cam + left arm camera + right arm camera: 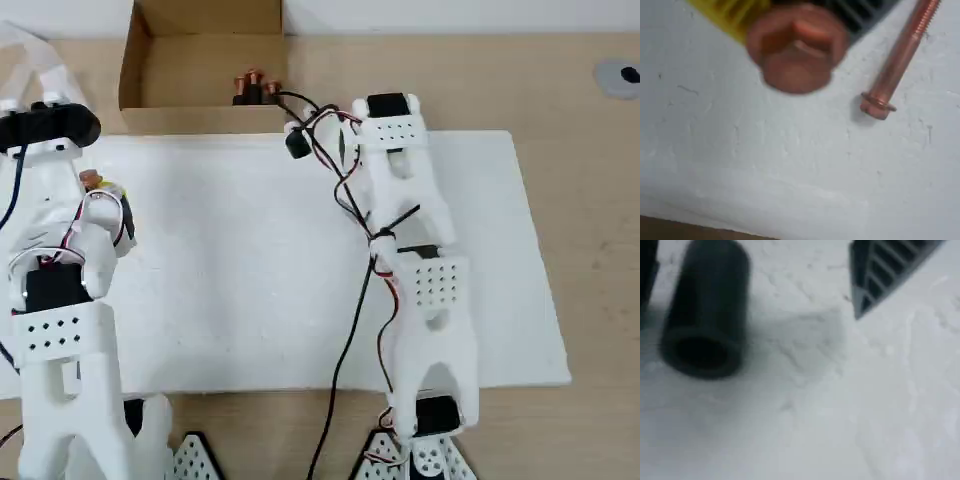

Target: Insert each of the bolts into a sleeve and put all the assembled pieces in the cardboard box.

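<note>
Left pincer point(797, 15) is pinching a copper bolt point(797, 50), with a yellow finger point(730, 12) on one side and a dark ribbed one on the other. The flanged hex head pokes out toward the wrist camera, just above the white foam mat point(765, 165). Right beside that pincer a second bolt point(900, 60) lies flat on the mat, not touching the held one. Over at the right pincer point(775, 290), it's spread wide, and its ribbed finger point(890, 270) stands clear of a black sleeve point(705, 310). The sleeve lies on its side on the mat, open bore showing. There's a dark edge close on the sleeve's other side; whether they touch, I cannot tell. From up high, the cardboard box point(135, 70) sits on the wooden tabletop point(580, 150) just past the mat's far edge, beyond the right pincer and off toward the left arm's side. In the box corner nearest the right pincer sit the assembled pieces point(255, 88), clustered together with copper heads sticking up from black sleeves. The left pincer is well apart from the box.
</note>
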Controlling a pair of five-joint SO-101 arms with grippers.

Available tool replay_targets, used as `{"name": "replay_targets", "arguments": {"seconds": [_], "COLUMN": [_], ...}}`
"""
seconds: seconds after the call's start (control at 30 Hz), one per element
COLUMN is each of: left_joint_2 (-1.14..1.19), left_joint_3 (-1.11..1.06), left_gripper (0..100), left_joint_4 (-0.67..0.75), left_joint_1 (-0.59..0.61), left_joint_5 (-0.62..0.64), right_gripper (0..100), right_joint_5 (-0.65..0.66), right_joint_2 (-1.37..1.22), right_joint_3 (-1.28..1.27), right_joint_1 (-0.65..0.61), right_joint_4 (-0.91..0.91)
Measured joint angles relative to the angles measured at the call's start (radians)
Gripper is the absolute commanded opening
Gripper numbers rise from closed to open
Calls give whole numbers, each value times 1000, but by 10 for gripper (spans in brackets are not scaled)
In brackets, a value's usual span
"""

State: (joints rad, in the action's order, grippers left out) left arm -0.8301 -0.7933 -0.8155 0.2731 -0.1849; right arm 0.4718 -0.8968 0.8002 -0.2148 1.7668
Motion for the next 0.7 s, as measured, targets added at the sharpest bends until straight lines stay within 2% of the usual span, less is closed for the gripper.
{"name": "replay_targets", "arguments": {"seconds": [0.17,0.33,0.57,0.7], "left_joint_2": [0,0,0,0], "left_joint_3": [-2,-2,-2,-2], "left_gripper": [12,12,12,12], "left_joint_4": [0,0,0,0], "left_joint_1": [0,0,0,0], "left_joint_5": [0,0,0,0], "right_gripper": [282,137,5,10], "right_joint_5": [0,0,44,75], "right_joint_2": [-17,-31,-38,-41], "right_joint_3": [11,34,40,40], "right_joint_1": [0,8,11,-12], "right_joint_4": [5,3,2,2]}}
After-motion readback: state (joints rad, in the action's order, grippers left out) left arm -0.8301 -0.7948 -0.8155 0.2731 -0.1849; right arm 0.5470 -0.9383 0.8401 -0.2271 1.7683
